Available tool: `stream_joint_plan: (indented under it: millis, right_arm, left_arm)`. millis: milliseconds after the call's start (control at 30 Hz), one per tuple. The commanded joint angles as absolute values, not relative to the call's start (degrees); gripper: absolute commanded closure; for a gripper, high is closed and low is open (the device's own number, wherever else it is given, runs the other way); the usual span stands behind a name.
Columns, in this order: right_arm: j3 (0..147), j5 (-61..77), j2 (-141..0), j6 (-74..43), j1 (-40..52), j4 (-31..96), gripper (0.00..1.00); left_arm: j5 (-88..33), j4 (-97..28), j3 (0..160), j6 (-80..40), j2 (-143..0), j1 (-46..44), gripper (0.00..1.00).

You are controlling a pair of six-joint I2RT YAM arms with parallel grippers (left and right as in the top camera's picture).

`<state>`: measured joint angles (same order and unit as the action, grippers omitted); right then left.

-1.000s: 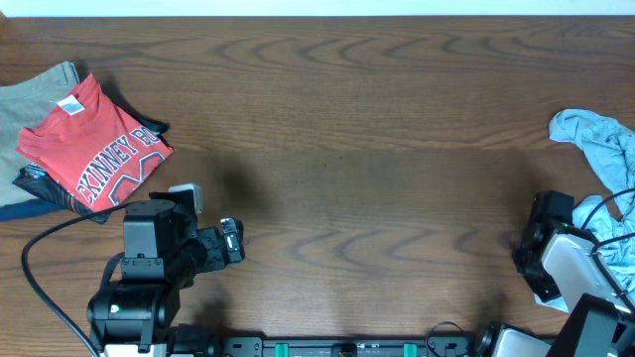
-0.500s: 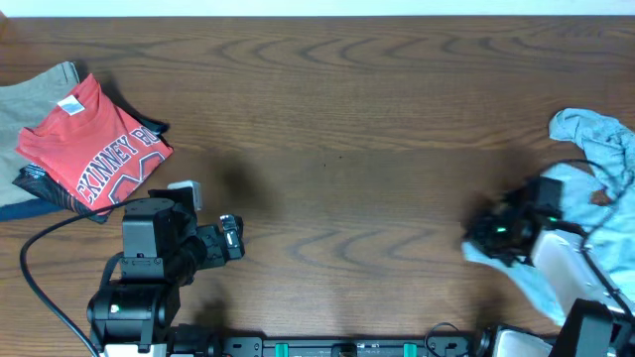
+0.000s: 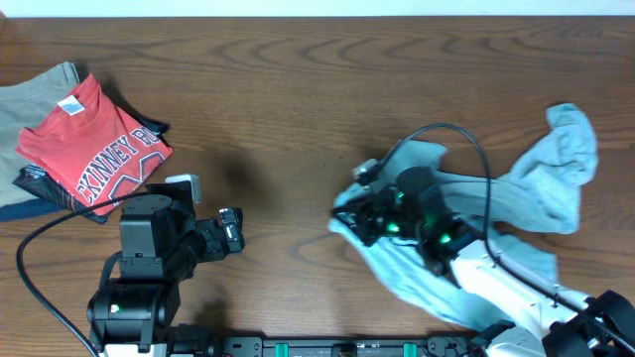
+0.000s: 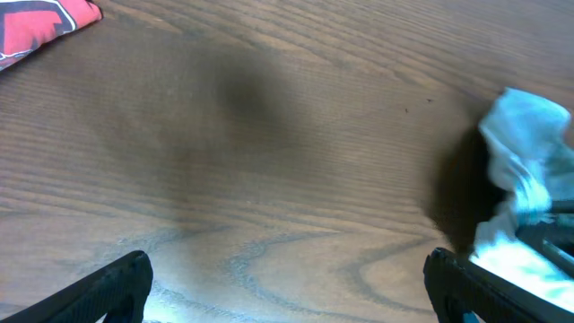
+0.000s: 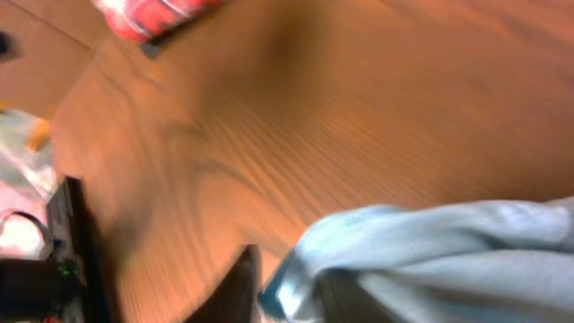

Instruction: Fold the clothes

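The wooden table [image 3: 298, 99] bears a folded pile [image 3: 89, 149] far left, pale-blue clothes [image 3: 541, 188] right.

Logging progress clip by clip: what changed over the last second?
The right fingers swept from the right edge of the wooden table toward its middle, dragging the pale light-blue cotton garment along; cloth lies between them. The open left fingers and the red lettered T-shirt stayed put.

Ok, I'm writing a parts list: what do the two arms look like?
Left arm: black and blocky, a small white block on top, a black cable looping off. Right arm: white link, black wrist with green lights, a second black cable arching over it.
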<state>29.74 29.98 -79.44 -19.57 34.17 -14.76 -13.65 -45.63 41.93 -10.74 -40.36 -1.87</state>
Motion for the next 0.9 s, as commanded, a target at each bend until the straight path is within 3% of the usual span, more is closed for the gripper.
stream_joint_plan:
  millis: [0,33,367,633,867]
  right_arm:
    - [29.9,20.7,-79.3,-21.2,37.9,-15.7,0.15]
    - [29.9,19.7,-79.3,-21.2,38.0,-15.0,0.01]
    - [29.9,1.8,-72.8,-24.2,31.2,6.6,0.01]
    - [29.9,0.4,-61.9,-22.6,21.0,17.5,0.01]
    - [29.9,-1.0,-58.4,-24.8,11.8,26.9,0.01]
  left_arm:
    - [-14.4,-45.3,43.1,-11.5,-40.4,-1.6,0.02]
    - [-14.4,-45.3,43.1,-11.5,-40.4,-1.6,0.02]
    - [-14.4,-42.9,43.1,-16.8,-40.4,-1.6,0.02]
    - [-18.1,-39.2,42.1,-19.8,-43.4,-2.5,0.02]
    - [-18.8,-34.8,42.1,-19.7,-55.7,-7.6,0.02]
